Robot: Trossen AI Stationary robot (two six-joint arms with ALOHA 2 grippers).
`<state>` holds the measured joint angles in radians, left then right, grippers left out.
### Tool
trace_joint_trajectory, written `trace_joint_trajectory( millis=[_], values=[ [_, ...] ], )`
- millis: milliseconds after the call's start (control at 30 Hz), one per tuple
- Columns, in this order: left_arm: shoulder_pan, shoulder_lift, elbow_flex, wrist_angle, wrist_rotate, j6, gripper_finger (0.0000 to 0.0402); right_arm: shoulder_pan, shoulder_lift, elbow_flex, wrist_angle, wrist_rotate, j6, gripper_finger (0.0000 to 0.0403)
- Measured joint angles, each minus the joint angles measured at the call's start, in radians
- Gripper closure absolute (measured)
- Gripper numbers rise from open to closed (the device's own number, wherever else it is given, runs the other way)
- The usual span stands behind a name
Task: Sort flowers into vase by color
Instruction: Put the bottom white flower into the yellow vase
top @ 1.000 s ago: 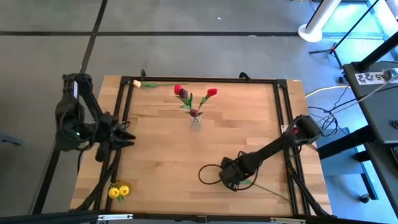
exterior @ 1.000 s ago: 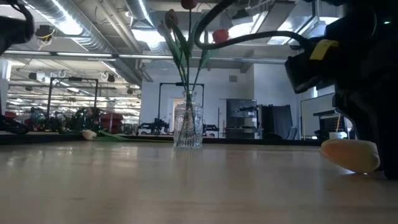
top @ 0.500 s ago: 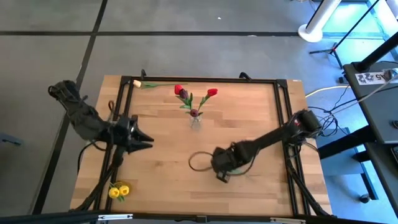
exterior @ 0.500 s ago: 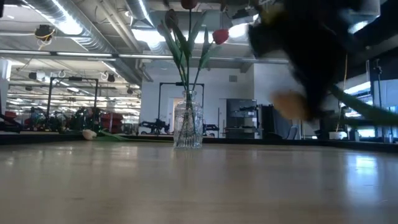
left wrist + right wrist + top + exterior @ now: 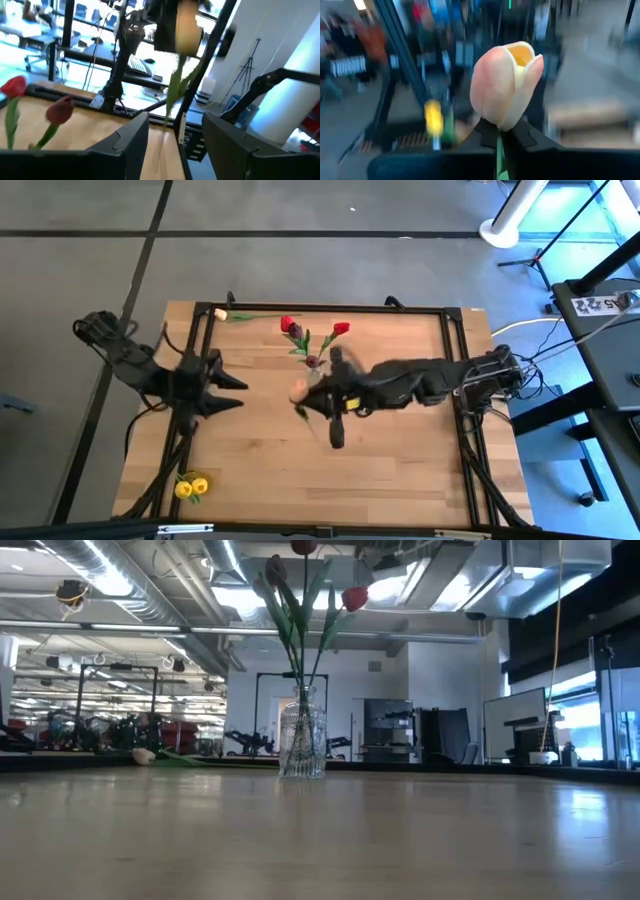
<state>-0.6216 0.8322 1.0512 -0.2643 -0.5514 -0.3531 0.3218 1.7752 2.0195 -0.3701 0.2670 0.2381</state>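
Note:
A clear glass vase (image 5: 314, 372) stands mid-table toward the far edge, holding red (image 5: 341, 328) and dark maroon (image 5: 295, 333) tulips. My right gripper (image 5: 312, 396) hovers just on the near side of it, shut on a peach-cream tulip (image 5: 505, 85). The low view shows the vase (image 5: 302, 740) and the cream tulip lying beyond it; that gripper is above the picture. My left gripper (image 5: 238, 390) is open at the table's left side, pointing toward the vase. In the left wrist view the held tulip (image 5: 187, 30) shows beyond its fingers. A cream tulip (image 5: 220, 313) lies along the far edge. Yellow tulips (image 5: 190, 487) lie at the near left corner. My right gripper pinches the tulip's stem just below the head (image 5: 497, 142) between its two fingers. It reaches in from the table's right side. The tulip is lifted clear of the table, and its green stem and leaves (image 5: 173, 92) hang down below the head.
A black frame rail (image 5: 330, 308) runs around the tabletop. Bare wood (image 5: 300, 470) lies between the vase and the near edge. Cables and a stand (image 5: 590, 300) sit off the table's right side.
My right gripper has lifted the peach-cream tulip off the table near the right near corner and carried it up and toward the far left, to the vase. My left gripper has gone a little toward the table's right.

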Motion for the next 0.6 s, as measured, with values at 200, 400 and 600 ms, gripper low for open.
trace_joint_trajectory(
  millis=[200,400,600],
  values=[
    [0.041,0.155,0.0,0.244,-0.009,0.094,0.0226,-0.011,0.026,0.004,0.231,0.025,-0.142,0.0397],
    [0.107,0.261,0.0,0.321,-0.007,0.066,0.0227,-0.017,0.068,0.003,0.265,0.031,-0.136,0.0394],
    [0.136,0.295,0.0,0.372,-0.003,0.068,0.0229,-0.015,0.079,0.003,0.261,0.045,-0.13,0.0389]
  ],
)
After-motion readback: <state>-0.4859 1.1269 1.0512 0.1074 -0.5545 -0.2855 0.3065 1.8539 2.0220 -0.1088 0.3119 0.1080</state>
